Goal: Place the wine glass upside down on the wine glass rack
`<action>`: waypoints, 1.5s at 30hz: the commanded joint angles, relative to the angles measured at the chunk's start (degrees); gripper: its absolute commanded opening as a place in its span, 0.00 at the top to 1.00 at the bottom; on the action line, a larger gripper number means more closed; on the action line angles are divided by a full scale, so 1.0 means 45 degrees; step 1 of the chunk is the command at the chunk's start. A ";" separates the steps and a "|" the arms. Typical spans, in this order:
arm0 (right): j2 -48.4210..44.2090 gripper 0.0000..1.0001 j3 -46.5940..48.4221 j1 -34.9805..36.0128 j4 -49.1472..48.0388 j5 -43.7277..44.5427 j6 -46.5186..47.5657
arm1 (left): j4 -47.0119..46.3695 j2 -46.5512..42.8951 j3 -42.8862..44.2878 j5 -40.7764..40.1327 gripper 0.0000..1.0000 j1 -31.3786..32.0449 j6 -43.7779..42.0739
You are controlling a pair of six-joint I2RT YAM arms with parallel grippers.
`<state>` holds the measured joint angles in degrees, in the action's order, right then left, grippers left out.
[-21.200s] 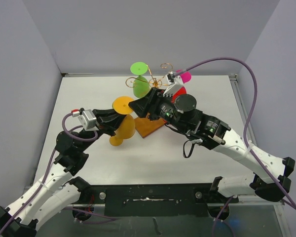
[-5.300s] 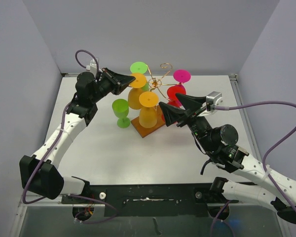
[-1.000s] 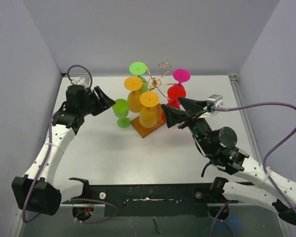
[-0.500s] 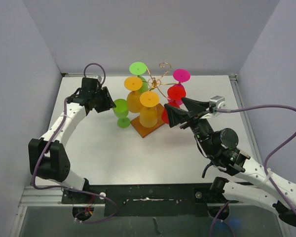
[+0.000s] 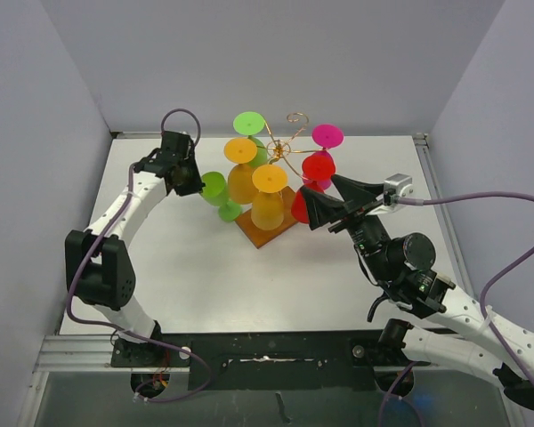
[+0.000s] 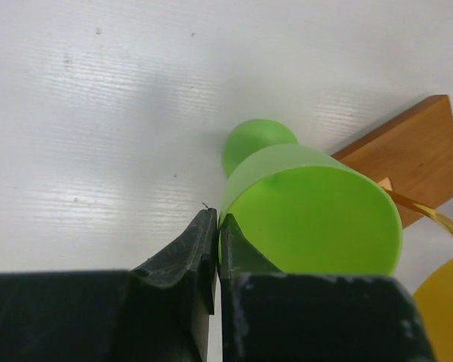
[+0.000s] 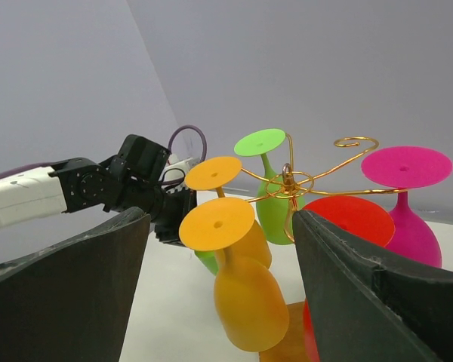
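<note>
Green glass [image 5: 214, 188], matte opaque plastic, is tilted on the left side of the table [image 5: 249, 294], just left of the rack [image 5: 265, 233]. Its mouth faces the left jaws and its round foot points toward the rack's wood base. Cannot tell if the foot touches the table.

Left arm [image 5: 129, 205] runs from the near-left up along the left edge, with the wrist bent right at the far end. Left jaws are pressed together, pinching the thin rim wall of the green glass. In the wrist view one black finger [image 6: 245, 253] sits over the mouth and the other lies outside.

Right arm [image 5: 409, 267] comes from the near right, elbow raised, forearm aimed far-left at the rack. Right jaws are spread wide, holding nothing, just right of the rack and level with the hung glasses.

The rack is thin gold wire with curled spiral arms from a centre hub [image 7: 287, 181], on a brown rectangular wood base turned corner-on. Five glasses hang bowl-down with flat disc feet up:
- two orange glasses [image 5: 269, 178] on the near-left side
- green hung glass [image 5: 249, 123] at the far side
- red glass [image 5: 319, 166] on the right
- pink glass [image 5: 327, 135] at the far right

All are smooth, solid-colour plastic. The table is white with faint streaks. Purple cables [image 5: 481, 200] loop from both wrists.
</note>
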<state>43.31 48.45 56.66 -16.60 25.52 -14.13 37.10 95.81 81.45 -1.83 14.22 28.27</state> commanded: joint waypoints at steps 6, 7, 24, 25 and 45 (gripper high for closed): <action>-0.0288 0.22 -0.0043 -0.0053 -0.0481 0.0305 0.0032 | 0.1263 -0.0848 0.0676 -0.3213 1.00 0.0041 -0.0736; -0.0281 0.22 -0.0043 -0.0063 -0.0472 0.0306 0.0032 | 0.1335 -0.1036 0.0629 -0.3675 1.00 0.0009 -0.0736; 0.0723 0.22 0.1148 -0.0186 -0.0158 0.0902 -0.1449 | -0.4488 -0.8394 -0.1404 -0.3906 1.00 -0.0231 -0.0029; 0.0827 0.22 0.1419 -0.0216 -0.0113 0.0961 -0.1589 | -0.5299 -0.8834 -0.1690 -0.3507 1.00 -0.0240 0.0048; 0.4449 0.39 0.6102 -0.0431 -0.1136 -0.2569 -0.5403 | -1.5940 -1.1035 -0.5096 0.2746 1.00 -0.0233 0.2613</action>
<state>61.41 72.23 55.09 -15.42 20.38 -32.73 -20.56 46.50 58.98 5.32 13.30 37.36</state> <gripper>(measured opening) 0.612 0.015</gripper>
